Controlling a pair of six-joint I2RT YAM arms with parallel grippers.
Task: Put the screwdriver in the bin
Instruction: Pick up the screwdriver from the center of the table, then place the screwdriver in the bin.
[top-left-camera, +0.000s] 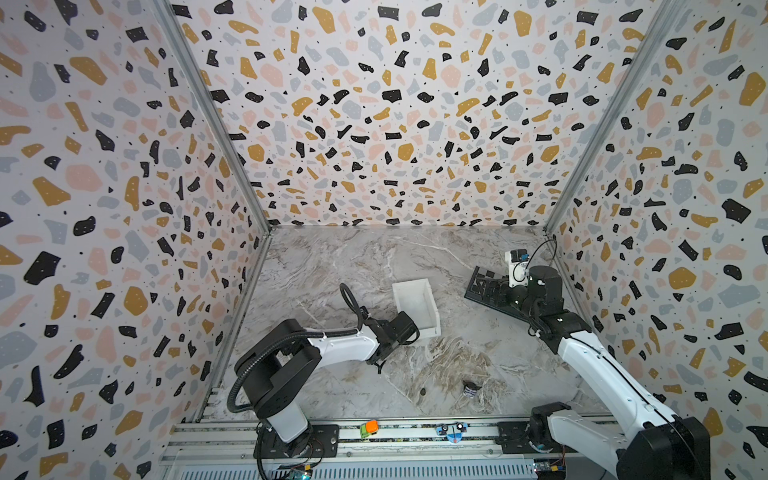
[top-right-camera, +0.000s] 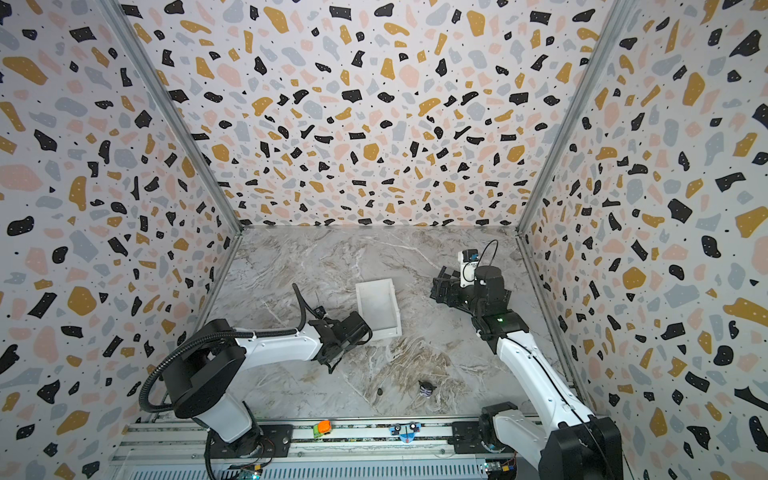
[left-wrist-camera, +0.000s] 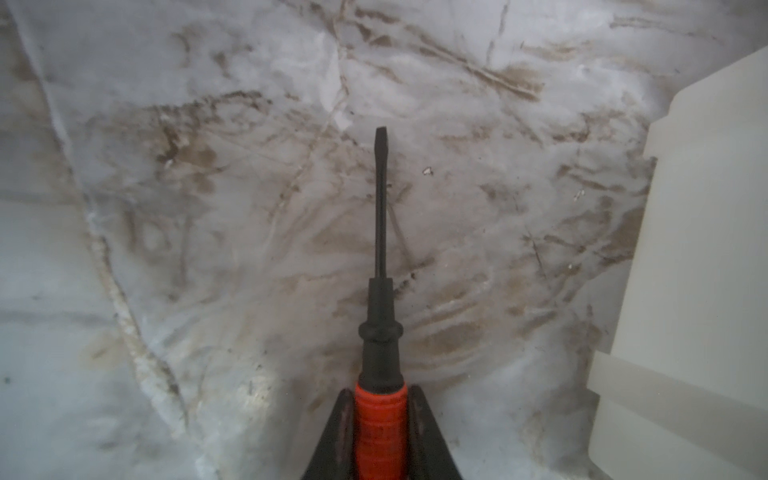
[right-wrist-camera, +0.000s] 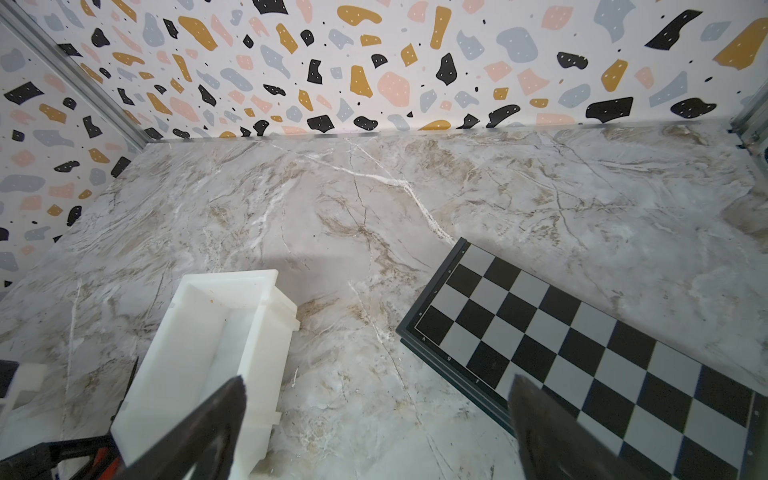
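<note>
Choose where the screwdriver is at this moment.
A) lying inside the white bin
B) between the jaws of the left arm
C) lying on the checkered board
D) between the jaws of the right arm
B: in the left wrist view the jaws of the left gripper clamp the red handle of the screwdriver, and the bin stands off to one side of it.

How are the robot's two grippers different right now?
The left gripper is shut on the screwdriver, pinching its red handle, while the right gripper is open and holds nothing. The left gripper is near the white bin, and the right gripper is by the checkered board. Both are black.
</note>
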